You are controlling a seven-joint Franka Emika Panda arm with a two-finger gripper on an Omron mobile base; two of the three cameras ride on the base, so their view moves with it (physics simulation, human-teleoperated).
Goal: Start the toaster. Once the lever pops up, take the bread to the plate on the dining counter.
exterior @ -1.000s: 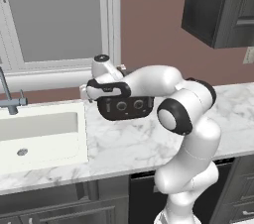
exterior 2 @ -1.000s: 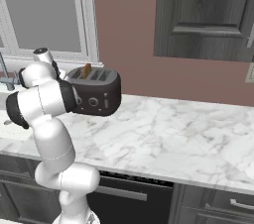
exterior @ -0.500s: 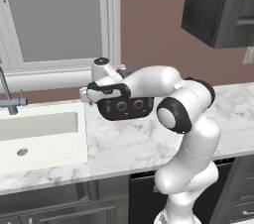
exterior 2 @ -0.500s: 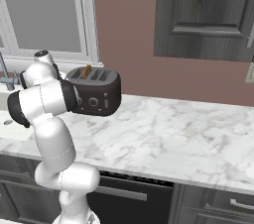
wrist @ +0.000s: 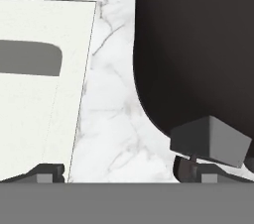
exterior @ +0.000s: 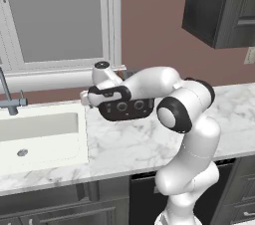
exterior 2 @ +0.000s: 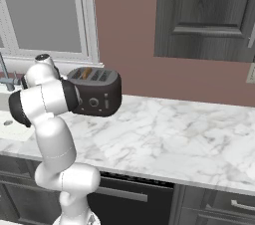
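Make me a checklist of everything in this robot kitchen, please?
Surface: white grey-veined marble worktop.
Job's things: black toaster stands on the worktop by the sink; a brown bread slice sits low in one slot; its side lever is right in front of one fingertip.
Clutter: nothing seen.
Grippers: gripper at the toaster's sink-side end, jaws open, holding nothing.
Cables: nothing seen.
Surroundings: white sink, faucet, window, dark cabinets.
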